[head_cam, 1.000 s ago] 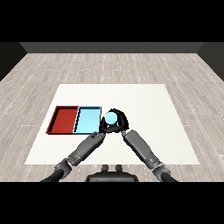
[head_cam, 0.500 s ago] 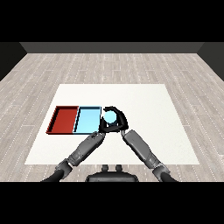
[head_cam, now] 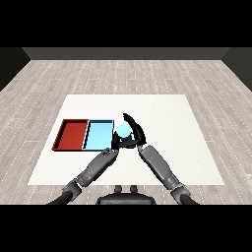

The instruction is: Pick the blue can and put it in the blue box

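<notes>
The blue can (head_cam: 122, 130) is pale blue and sits just past the right edge of the light blue tray (head_cam: 98, 135). My right hand (head_cam: 136, 133) is opening to let go of it, with fingers lifting up and away above its right side. The can's lower part is hidden by the hand. My left hand (head_cam: 116, 144) lies close below and to the left of the can, at the blue tray's near right corner, and it is mostly hidden where it meets the right hand.
A red tray (head_cam: 72, 134) lies directly left of the blue tray, sharing a wall. Both trays hold nothing. The white table (head_cam: 172, 128) stretches to the right and beyond the hands, over a wood-plank floor.
My right hand has begun to open around the blue can, which has stayed just past the blue tray's right edge. The left forearm has barely shifted.
</notes>
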Controlling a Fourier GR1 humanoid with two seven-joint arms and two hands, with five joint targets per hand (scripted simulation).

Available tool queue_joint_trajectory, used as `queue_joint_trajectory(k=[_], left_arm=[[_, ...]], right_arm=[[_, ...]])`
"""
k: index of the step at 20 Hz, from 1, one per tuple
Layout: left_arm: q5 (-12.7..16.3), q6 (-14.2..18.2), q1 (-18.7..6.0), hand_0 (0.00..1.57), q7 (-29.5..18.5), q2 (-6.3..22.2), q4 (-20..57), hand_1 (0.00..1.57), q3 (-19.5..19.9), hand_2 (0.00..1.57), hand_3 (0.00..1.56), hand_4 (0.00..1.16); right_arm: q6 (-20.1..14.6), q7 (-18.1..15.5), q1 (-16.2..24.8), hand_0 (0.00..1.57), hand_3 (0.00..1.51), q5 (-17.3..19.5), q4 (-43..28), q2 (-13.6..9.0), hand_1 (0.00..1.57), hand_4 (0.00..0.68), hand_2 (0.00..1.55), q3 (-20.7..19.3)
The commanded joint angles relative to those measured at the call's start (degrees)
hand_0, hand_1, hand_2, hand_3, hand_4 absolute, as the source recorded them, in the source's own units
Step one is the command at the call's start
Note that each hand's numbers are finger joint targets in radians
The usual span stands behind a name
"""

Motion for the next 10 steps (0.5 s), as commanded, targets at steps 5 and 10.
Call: queue_joint_trajectory(k=[5, 10], left_arm=[[1.3, -4.3, 3.3, 1.57, -5.4, -0.2, 3.3, 1.57, 2.7, 1.57, 1.49, 1.14], [-1.4, -0.6, 1.7, 1.57, -4.1, -0.2, 3.1, 1.57, 6.3, 1.57, 1.49, 1.14]], right_arm=[[3.0, 2.2, 2.2, 0.00, 0.00, -6.1, -7.5, -0.8, 0.00, 0.000, 0.00, -8.7], [4.5, 2.7, 7.7, 0.00, 0.00, -7.8, -18.5, -3.1, 0.00, 0.000, 0.00, -9.7]])
